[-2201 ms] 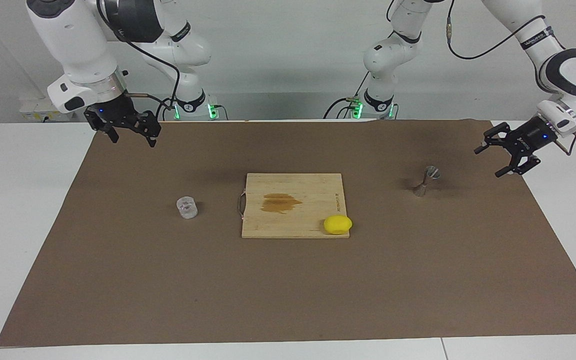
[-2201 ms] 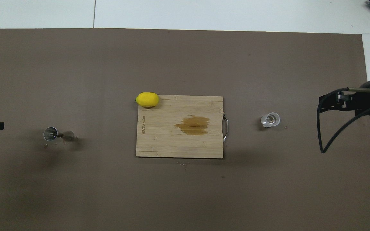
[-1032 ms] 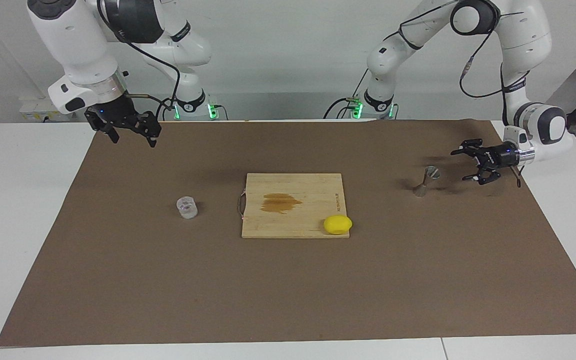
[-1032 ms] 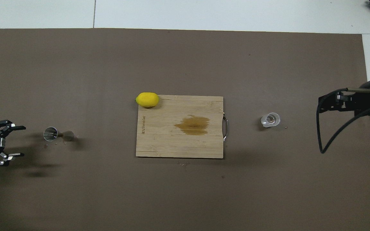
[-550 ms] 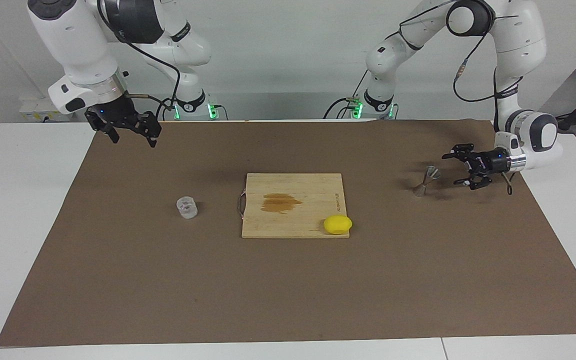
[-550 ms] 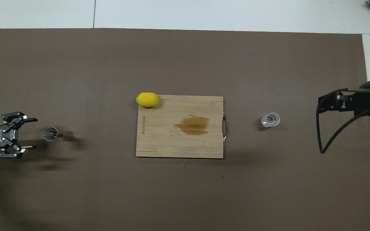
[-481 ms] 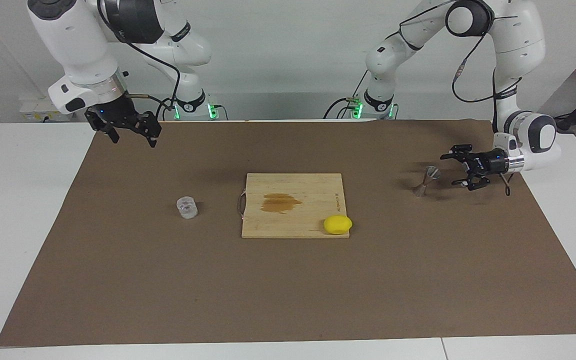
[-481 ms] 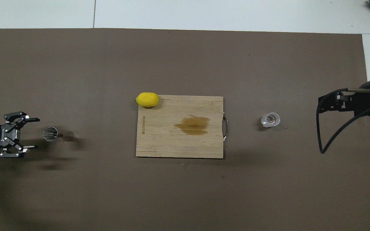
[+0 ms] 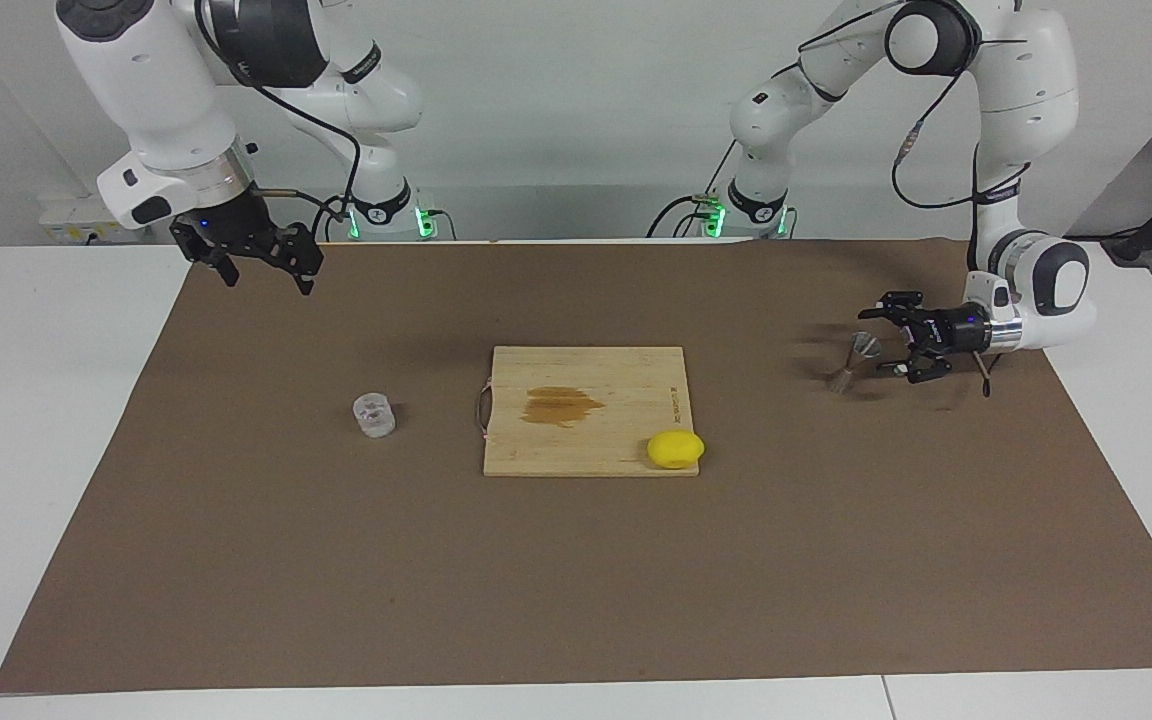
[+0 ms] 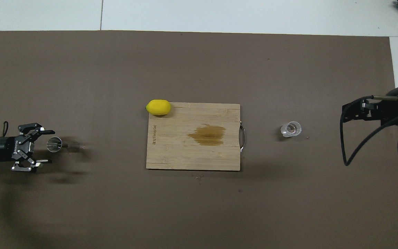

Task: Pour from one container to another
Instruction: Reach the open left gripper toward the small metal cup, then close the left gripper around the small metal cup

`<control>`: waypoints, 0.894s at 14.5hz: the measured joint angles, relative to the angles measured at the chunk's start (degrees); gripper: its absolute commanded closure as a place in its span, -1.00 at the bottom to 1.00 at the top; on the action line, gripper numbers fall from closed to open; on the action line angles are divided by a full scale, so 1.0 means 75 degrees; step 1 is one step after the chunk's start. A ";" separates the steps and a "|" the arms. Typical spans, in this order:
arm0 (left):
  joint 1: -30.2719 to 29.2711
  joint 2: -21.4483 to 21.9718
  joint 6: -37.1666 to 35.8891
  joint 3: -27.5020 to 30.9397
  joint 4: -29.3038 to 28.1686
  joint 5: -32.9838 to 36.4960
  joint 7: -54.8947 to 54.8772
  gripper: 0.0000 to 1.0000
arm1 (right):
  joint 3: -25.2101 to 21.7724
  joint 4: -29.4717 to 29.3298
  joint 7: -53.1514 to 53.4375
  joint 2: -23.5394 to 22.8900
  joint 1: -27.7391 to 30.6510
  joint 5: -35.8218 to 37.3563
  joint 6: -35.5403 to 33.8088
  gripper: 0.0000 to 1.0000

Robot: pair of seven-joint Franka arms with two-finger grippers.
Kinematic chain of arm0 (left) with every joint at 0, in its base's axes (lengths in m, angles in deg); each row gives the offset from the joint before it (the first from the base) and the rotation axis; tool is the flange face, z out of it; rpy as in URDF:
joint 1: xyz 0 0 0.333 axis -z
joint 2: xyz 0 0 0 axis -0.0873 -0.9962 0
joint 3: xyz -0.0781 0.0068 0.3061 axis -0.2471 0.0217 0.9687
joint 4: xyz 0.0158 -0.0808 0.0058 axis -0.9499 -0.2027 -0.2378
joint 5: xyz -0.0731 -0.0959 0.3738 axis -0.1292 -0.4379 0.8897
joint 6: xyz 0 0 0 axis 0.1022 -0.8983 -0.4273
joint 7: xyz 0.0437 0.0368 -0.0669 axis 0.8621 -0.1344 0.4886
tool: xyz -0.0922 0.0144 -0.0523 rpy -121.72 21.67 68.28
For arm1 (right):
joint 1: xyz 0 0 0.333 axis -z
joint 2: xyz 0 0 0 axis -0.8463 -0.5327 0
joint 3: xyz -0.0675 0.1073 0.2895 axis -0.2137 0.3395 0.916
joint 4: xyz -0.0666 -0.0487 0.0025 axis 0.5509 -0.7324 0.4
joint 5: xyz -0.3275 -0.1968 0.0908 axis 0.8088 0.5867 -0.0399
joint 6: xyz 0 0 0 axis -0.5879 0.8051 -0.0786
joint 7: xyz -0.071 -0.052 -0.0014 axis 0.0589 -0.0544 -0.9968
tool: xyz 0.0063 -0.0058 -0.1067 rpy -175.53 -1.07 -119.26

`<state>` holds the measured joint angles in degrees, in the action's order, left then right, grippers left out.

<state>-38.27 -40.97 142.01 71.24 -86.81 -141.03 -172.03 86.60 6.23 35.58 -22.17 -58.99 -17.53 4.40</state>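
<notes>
Your left gripper (image 9: 884, 337) sits low with its fingers spread, the upright jigger (image 9: 851, 362) just in front of their tips and untouched, while your right gripper (image 9: 261, 262) waits open in the air, well apart from the glass cup (image 9: 373, 414) on the mat

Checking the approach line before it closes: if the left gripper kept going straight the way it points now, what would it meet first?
Most likely the jigger: the open left gripper points sideways at it, fingers either side of its line. Height match looks right in the facing view, though depth isn't certain.
</notes>
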 measured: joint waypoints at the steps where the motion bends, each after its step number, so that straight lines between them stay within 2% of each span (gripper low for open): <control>1: 0.0002 0.0000 0.0000 0.0000 -0.0005 0.0000 -0.0030 -1.00 | 0.0000 0.0002 0.0000 0.0001 0.0000 0.0000 0.0000 -1.00; 7: 0.0093 0.0000 0.0037 0.0001 -0.0043 0.0000 -0.0296 -0.96 | 0.0000 0.0010 0.0000 0.0010 0.0000 0.0000 0.0000 -1.00; 11: 0.0200 0.0000 0.0143 0.0003 -0.0083 0.0000 -0.0401 -0.79 | 0.0000 0.0016 0.0000 0.0014 0.0001 0.0000 0.0000 -1.00; 13: 0.0201 0.0000 0.0148 0.0007 -0.0085 0.0000 -0.0416 -0.54 | 0.0000 0.0017 0.0000 0.0015 0.0001 0.0000 0.0000 -1.00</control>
<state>-36.77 -40.97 143.12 71.29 -87.44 -141.03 -175.16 86.60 6.36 35.58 -22.06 -58.98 -17.53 4.40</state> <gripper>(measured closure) 0.075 0.000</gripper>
